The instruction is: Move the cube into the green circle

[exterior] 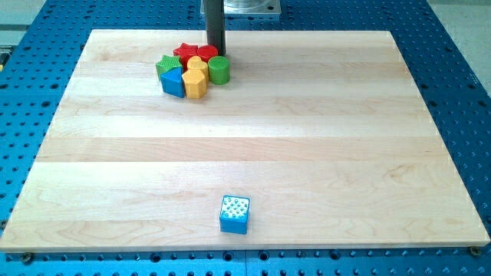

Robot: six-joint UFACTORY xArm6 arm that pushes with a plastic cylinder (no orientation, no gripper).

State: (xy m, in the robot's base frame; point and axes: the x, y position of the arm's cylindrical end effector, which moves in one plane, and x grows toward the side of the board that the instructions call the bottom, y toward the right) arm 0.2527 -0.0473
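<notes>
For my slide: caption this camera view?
My tip sits behind a block cluster; the blue cube waits alone near the wooden board's bottom edge.

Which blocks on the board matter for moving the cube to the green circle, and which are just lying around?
For the job: blue cube, green cylinder, my tip just behind the cluster.
Lying about: red star, green star, blue block, yellow blocks.

Pale wooden board [245,146] on a blue perforated metal table [460,46], evenly lit.
</notes>
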